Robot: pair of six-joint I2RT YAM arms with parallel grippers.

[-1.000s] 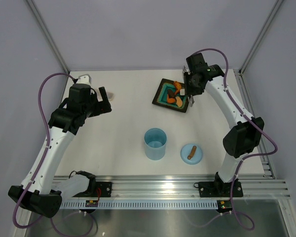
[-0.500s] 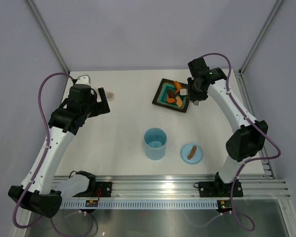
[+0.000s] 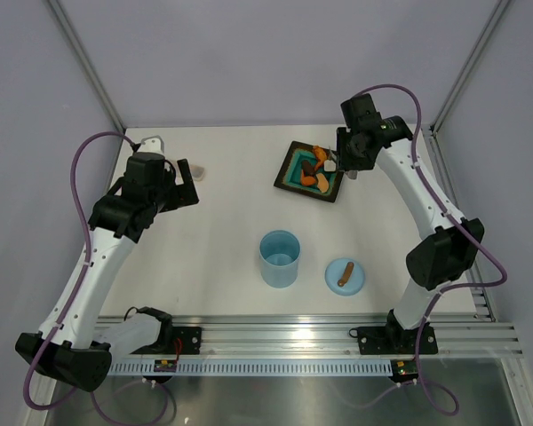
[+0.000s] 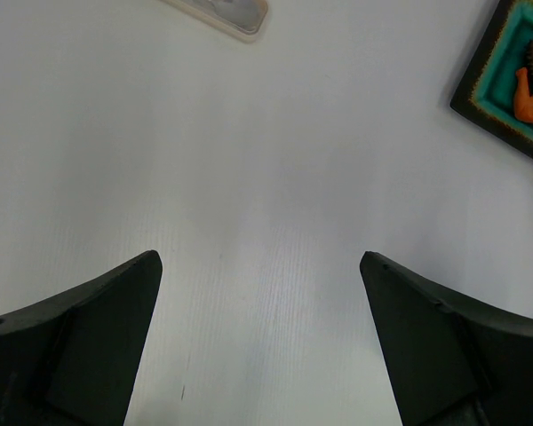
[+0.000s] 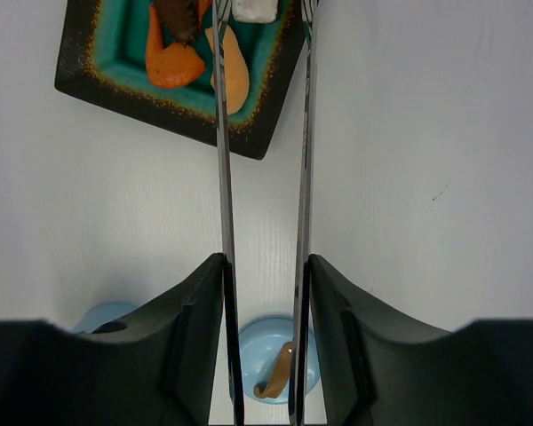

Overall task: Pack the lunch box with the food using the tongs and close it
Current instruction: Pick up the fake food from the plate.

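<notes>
Right gripper [image 5: 266, 259] has its two fingers pressed on the outer faces of the tongs [image 5: 221, 160], partly closed, with the two flat arms held a narrow gap apart and nearly parallel. The tongs' long axis runs straight out along the fingers, and the tips point at the square teal plate [image 5: 160, 111], crossing its dark rim on the side toward the right arm. The tips straddle a white piece [image 5: 253, 9] at the frame edge; contact with it cannot be told. Orange and brown food [image 5: 173, 62] lies on the plate just beside the tips. Left gripper [image 4: 259, 328] is spread fully wide, holds nothing and hangs over the bare white table [image 3: 213, 231], well apart from the plate. The lunch box [image 3: 279, 258] stands upright with its mouth open near the table's front centre. Its round lid [image 3: 345, 274] lies flat just to the right, brown bar upward. Pale lilac walls and slim metal posts enclose the table, and a metal rail runs along the near edge.
</notes>
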